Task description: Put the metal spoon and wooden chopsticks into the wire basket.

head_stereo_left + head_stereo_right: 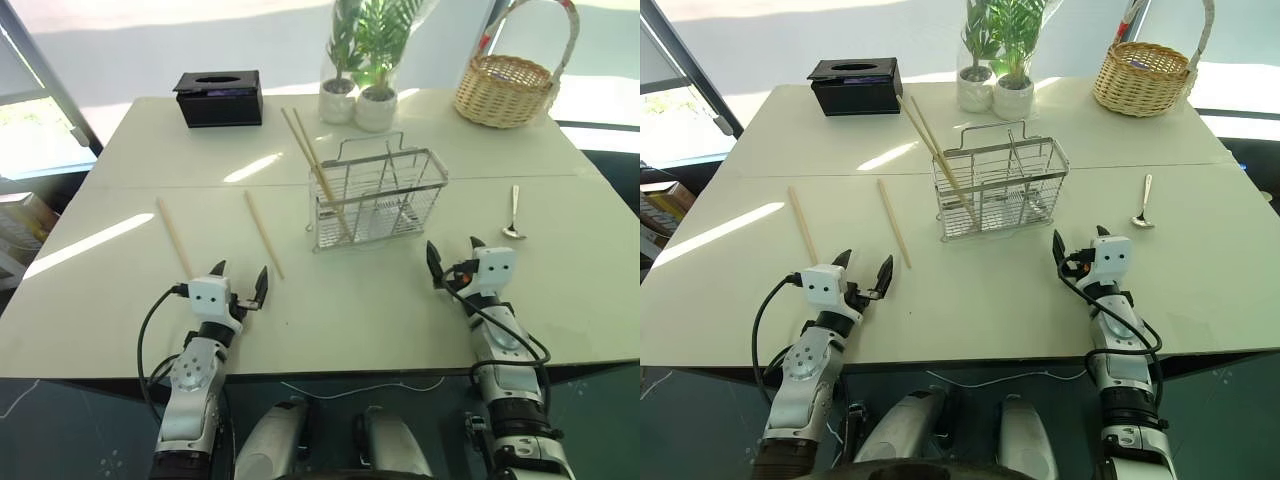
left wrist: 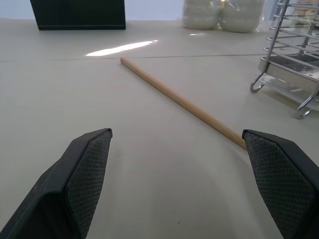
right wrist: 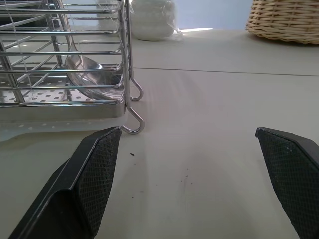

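Both grippers rest low over the white table (image 1: 400, 300), and both have their jaws released and wide, with nothing between them. The left gripper (image 1: 240, 282) points at one wooden chopstick (image 1: 264, 234) that lies flat on the table; the near end of this stick is just beside its right finger (image 2: 279, 174). A second loose chopstick (image 1: 174, 237) lies to the left of these jaws. Two more chopsticks (image 1: 312, 160) already stand tilted in the wire basket (image 1: 378, 200), which is ahead, between the two grippers. The right gripper (image 1: 452, 254) is just to the right of the basket. In the right wrist view a spoon bowl (image 3: 92, 74) shows inside the basket. Another metal spoon (image 1: 514, 214) lies on the table ahead of the right jaws, a little to their right.
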Available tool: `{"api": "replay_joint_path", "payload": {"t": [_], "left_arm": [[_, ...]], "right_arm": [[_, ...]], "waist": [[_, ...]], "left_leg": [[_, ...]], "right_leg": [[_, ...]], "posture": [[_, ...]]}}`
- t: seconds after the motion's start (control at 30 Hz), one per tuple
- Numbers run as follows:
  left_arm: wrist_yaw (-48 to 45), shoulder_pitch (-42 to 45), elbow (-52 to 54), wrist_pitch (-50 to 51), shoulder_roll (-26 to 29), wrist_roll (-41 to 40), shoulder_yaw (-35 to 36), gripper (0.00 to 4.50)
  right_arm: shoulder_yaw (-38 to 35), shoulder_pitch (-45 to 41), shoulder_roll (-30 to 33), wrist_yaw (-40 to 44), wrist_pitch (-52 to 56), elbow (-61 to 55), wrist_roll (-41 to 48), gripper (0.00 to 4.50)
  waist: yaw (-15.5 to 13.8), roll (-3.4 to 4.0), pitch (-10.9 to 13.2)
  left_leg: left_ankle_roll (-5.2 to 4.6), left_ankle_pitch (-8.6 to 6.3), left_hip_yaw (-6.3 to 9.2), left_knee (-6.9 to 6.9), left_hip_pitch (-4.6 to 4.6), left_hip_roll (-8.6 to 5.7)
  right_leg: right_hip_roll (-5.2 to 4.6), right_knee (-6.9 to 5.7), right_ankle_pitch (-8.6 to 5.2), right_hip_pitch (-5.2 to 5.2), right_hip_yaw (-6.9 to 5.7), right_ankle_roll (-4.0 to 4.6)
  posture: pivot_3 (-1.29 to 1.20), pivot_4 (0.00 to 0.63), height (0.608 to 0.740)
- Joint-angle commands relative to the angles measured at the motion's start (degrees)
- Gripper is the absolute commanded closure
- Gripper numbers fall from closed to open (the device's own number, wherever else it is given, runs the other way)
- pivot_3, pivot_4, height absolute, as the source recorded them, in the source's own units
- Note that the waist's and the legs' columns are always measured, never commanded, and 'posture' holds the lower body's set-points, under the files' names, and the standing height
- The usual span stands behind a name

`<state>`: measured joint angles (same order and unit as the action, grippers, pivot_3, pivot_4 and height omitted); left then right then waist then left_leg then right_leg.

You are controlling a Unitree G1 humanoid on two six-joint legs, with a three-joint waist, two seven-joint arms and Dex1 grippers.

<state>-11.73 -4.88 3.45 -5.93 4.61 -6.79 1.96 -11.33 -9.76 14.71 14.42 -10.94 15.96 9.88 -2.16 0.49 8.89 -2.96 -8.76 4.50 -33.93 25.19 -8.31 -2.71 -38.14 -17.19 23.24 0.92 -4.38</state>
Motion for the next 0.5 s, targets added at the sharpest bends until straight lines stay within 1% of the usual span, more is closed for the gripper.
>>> {"api": "replay_joint_path", "payload": {"t": [0.03,0.5], "left_arm": [[0.55,-0.48,2.03,-0.58,0.06,0.27,0.08,0.09],[0.29,0.09,0.74,-1.57,0.48,-0.40,0.81,0.09]], "right_arm": [[-0.94,-1.01,0.55,0.09,-0.29,-0.56,0.60,0.00],[-0.37,-1.21,-0.10,0.31,-0.56,0.07,0.21,0.00]], "waist": [[0.00,0.00,0.00],[0.00,0.00,0.00]], "left_leg": [[0.00,0.00,0.00,0.00,0.00,0.00],[0.00,0.00,0.00,0.01,0.01,0.00]], "right_leg": [[0.00,0.00,0.00,0.00,0.00,0.00],[0.00,0.00,0.00,0.01,0.00,0.00]], "posture": [[0.00,0.150,0.740],[0.00,0.150,0.740]]}}
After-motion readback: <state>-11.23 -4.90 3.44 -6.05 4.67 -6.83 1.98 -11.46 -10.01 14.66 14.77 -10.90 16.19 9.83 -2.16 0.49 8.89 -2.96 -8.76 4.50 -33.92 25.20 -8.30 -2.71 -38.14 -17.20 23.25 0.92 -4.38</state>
